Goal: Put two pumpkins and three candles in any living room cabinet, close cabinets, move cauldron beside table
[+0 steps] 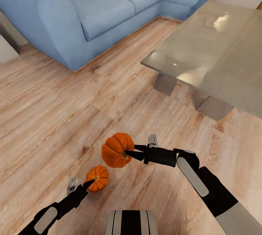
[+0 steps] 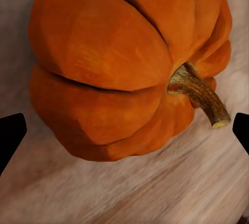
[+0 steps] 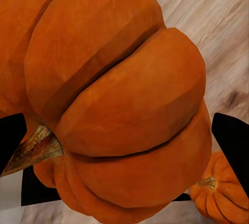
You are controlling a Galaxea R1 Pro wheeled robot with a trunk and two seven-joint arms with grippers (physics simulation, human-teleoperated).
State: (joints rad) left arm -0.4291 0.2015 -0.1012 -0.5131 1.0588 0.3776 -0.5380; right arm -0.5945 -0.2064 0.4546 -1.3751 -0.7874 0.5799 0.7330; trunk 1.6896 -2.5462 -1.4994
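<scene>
The right arm is reached in from the near right, bent at the elbow, its forearm laid leftward and its tool (image 1: 128, 154) closed on the larger pumpkin (image 1: 117, 150), which is held above the wood floor (image 1: 54, 118). That pumpkin is tipped on its side, its stem (image 3: 32, 150) pointed right toward the tool. The left arm is stretched from the near left corner, up and rightward, its tool (image 1: 90, 182) open at the smaller pumpkin (image 1: 98, 178), which is not held. Its stem (image 2: 201, 95) is likewise turned toward the tool. The glass surface (image 1: 218, 46) is seen far right, the blue sofa (image 1: 91, 9) far left.
</scene>
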